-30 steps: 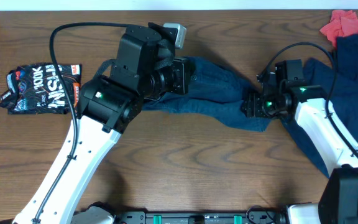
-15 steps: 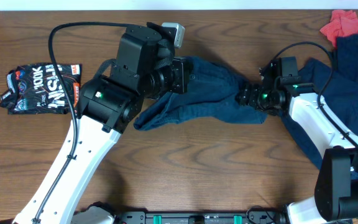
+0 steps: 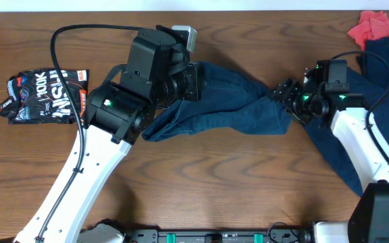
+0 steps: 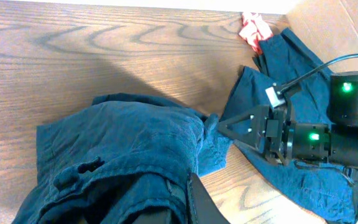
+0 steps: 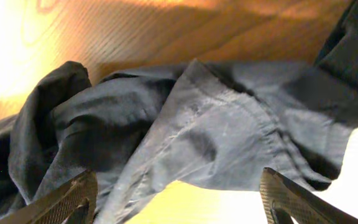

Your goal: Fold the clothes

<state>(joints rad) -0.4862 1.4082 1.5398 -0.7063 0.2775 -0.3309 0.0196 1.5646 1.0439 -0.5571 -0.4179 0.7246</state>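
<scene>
Left pincer [image 4: 178,210] half under clothes [image 4: 123,140]

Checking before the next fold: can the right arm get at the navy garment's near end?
Probably yes: the right gripper hangs open right at the navy garment, with nothing between them.

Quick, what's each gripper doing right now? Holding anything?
Left gripper: closed on the navy garment.
Right gripper: open above the same garment, holding nothing.
</scene>
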